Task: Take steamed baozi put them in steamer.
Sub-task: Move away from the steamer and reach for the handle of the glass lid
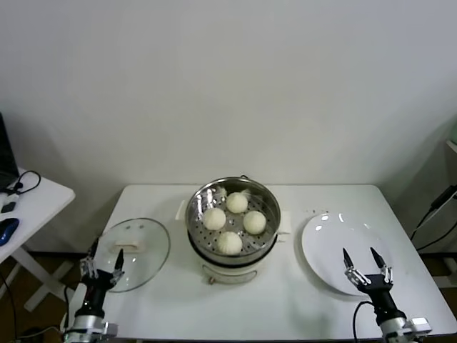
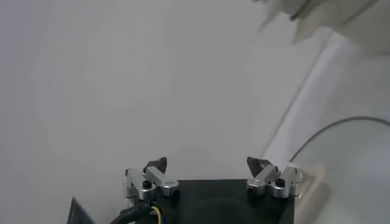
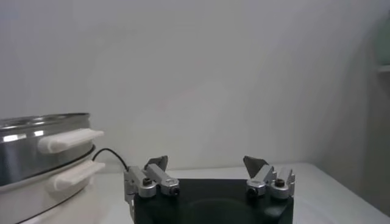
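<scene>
White wall is filling the background, and below it we are looking down on a white table (image 1: 285, 300) with the steamer (image 1: 232, 223) standing at its centre. We are seeing all four steamed baozi (image 1: 236, 202) already lying on the perforated tray inside the pot, set in a loose diamond, close together but with none clearly pressing against another. To the right of the steamer a white plate (image 1: 325, 246) is lying bare, and to the left a glass lid (image 1: 146, 246) is resting flat on the table.

We are judging the buns to be light, soft and easily dented, with smooth skin that may be a little tacky or slick from steam. If one needed shifting, we would be taking it across its widest part, from above, with a gentle squeeze, so as not to tear the skin. The steamer itself is looking stiff and heavy by comparison; in the right wrist view its white side handles (image 3: 68, 140) are the obvious hold.

We are keeping both arms low at the near edge. The left gripper (image 1: 101, 259) is hovering over the near rim of the lid, its fingers spread apart and holding nothing. The right gripper (image 1: 366, 261) is hovering over the near part of the plate, likewise spread wide and empty, well apart from the steamer.
</scene>
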Controlling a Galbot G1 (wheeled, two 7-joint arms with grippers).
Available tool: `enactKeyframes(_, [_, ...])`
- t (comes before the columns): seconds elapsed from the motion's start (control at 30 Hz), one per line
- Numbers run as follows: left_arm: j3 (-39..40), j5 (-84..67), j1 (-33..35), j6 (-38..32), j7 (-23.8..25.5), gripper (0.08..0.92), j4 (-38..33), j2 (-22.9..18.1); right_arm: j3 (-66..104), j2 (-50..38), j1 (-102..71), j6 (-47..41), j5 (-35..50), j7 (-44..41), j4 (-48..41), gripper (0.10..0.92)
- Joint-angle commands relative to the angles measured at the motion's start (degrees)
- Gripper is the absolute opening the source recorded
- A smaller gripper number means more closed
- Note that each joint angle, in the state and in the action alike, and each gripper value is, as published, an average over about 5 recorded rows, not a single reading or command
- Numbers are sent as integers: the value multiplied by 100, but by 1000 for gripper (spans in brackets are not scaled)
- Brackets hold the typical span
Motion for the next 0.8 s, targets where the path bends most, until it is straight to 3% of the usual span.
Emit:
enactKeyframes(0.03, [5, 1705, -266, -293, -531, 823, 876, 407, 49, 399, -203, 314, -34, 58, 18, 823])
enactKeyframes(0.47, [-9, 2073, -648, -435, -478, 823, 1377, 563, 47, 443, -210, 505, -65, 114, -68, 823])
enactKeyframes(0.8, [82, 1650, -790, -124, 63, 823, 1206, 475, 1, 456, -290, 649, -92, 77, -101, 823])
